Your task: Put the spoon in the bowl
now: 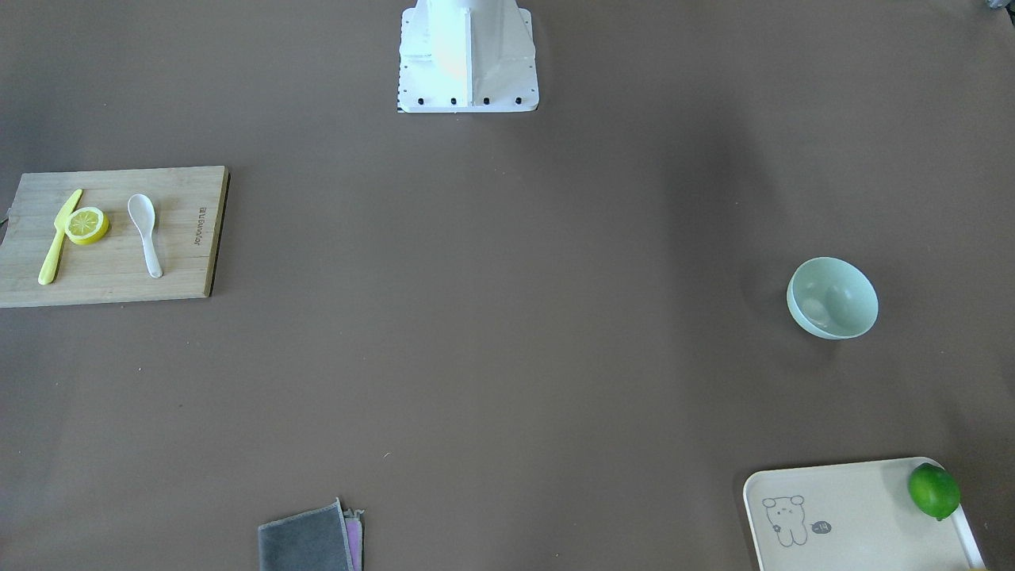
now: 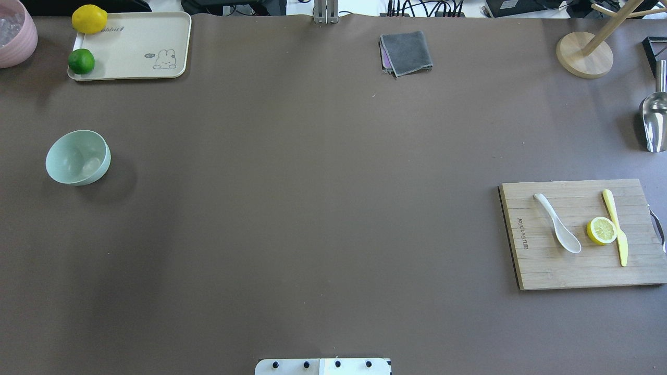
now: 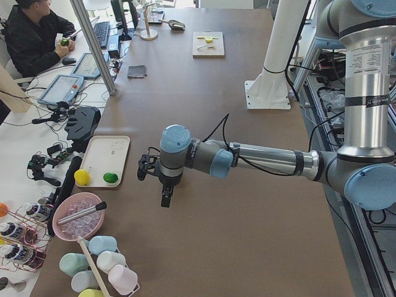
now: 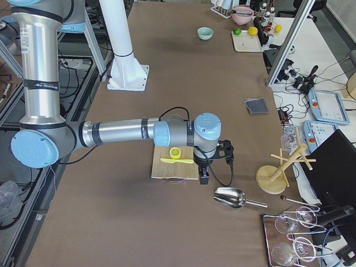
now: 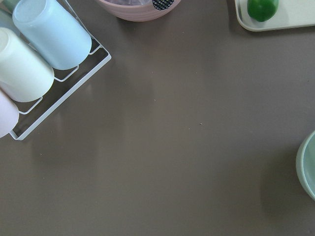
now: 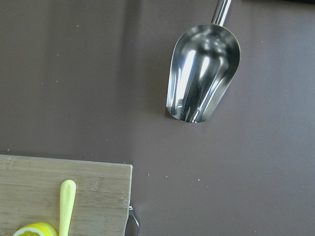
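The white spoon lies on a wooden cutting board, beside a lemon slice; it also shows in the overhead view. The mint-green bowl stands empty at the table's other end, and its rim is at the right edge of the left wrist view. My left gripper hangs above the table near the bowl's end. My right gripper hangs over the board's outer edge. Both show only in side views, so I cannot tell whether they are open or shut.
A yellow knife and the lemon slice share the board. A metal scoop lies beyond the board. A cream tray holds a lime and a lemon. A grey cloth, a wooden stand and a cup rack are there too.
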Controlling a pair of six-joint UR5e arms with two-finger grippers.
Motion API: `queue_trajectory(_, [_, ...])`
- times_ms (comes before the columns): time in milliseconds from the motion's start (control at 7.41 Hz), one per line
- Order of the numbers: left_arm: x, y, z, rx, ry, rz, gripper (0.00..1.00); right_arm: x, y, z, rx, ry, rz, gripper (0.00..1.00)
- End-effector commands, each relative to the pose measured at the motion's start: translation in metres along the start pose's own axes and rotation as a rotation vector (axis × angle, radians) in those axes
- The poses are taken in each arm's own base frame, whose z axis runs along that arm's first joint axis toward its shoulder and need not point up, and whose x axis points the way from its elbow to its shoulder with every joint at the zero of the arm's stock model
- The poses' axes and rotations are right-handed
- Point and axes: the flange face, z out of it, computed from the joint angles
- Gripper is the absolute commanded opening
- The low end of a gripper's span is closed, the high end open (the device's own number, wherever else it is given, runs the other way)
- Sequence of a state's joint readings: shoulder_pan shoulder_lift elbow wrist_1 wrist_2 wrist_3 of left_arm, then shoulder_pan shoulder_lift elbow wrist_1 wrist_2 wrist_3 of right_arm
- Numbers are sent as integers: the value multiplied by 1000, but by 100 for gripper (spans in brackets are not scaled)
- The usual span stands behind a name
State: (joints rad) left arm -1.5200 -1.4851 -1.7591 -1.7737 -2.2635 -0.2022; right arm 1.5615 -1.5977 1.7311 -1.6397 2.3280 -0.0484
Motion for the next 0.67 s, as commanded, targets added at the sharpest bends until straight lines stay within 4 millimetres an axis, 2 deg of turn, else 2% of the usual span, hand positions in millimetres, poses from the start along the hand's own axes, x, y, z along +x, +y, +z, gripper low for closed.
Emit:
queue_trajectory(0, [-2, 7, 1, -4, 1, -1, 98, 0, 2, 0, 0, -2, 1, 100])
queue_trajectory(540, [-1, 7, -1, -3, 0, -3, 98, -3, 3, -1, 3, -16, -3, 100])
